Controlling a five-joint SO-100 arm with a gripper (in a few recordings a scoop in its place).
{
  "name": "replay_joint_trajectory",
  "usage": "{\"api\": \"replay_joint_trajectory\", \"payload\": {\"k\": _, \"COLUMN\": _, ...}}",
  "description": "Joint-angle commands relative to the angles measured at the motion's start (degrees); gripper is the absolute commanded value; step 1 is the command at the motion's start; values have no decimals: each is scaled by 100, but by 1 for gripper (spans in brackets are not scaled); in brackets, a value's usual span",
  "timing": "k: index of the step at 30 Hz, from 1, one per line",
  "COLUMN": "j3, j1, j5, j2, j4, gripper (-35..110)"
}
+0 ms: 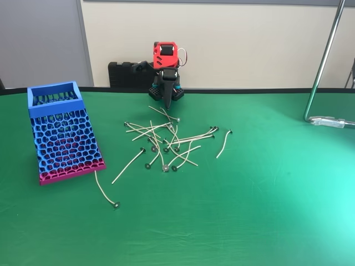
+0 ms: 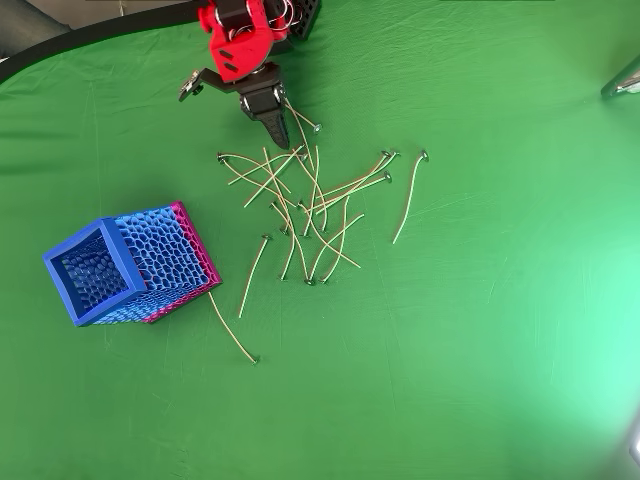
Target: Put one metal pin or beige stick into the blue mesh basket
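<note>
Several thin beige sticks with small grey metal discs lie tangled in a pile (image 1: 166,141) (image 2: 310,205) on the green table. One stick (image 1: 105,191) (image 2: 232,330) lies apart beside the basket's base, another (image 1: 223,143) (image 2: 408,205) off to the right. The blue mesh basket (image 1: 62,130) (image 2: 125,262), with a magenta base band, stands left of the pile. My red and black gripper (image 1: 168,105) (image 2: 280,138) points down at the pile's far edge, its jaws together with nothing seen between them.
A black block (image 1: 128,75) stands behind the arm at the table's back edge. A metal stand (image 1: 321,72) rises at the right, with its foot (image 1: 331,121) on the cloth. The front and right of the table are bare green cloth (image 1: 249,221).
</note>
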Motion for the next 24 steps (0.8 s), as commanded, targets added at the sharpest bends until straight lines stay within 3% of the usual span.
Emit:
{"api": "replay_joint_trajectory", "payload": {"k": 1, "j3": -650, "j1": 18, "j5": -35, "j2": -519, "j4": 44, "gripper": 0}}
{"api": "replay_joint_trajectory", "payload": {"k": 14, "j3": -2250, "j1": -114, "j5": -299, "j2": -2716, "j4": 642, "gripper": 0}}
{"api": "replay_joint_trajectory", "payload": {"k": 24, "j3": -2610, "j1": -905, "j5": -457, "j2": -3691, "j4": 1134, "gripper": 1}}
